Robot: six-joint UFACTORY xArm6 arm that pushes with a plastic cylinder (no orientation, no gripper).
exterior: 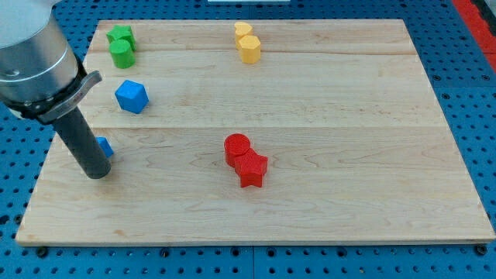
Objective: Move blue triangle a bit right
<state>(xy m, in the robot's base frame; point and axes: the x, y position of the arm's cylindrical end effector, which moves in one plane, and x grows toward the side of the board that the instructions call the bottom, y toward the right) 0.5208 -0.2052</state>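
Eight blocks lie on the wooden board [325, 116], which rests on a blue perforated base [465, 70].

The blue triangle [105, 146] sits near the board's left edge, about two-thirds of the way from the top edge to the bottom edge. Only its right-hand portion is visible; the rod covers the remainder, so its full shape cannot be confirmed. My tip [96, 173] stands just to the left of and slightly below this block. It appears to be touching the block or just beside it; which of the two cannot be told. The rod is a plain pushing tool with no jaws, so it grips nothing.

A second blue block [132, 96], roughly hexagonal, lies above the blue triangle and slightly to the right, well apart from my tip.

Two green blocks [121, 45] touch each other in the top-left corner; their shapes are not clear.

Two yellow blocks [247, 42] touch each other near the top edge, about midway along it. The lower one looks hexagonal.

The red cylinder [237, 147] and the red star [252, 169] touch each other near the board's centre, nearer the bottom edge. The star lies below and to the right of the cylinder. Both are well apart from my tip.
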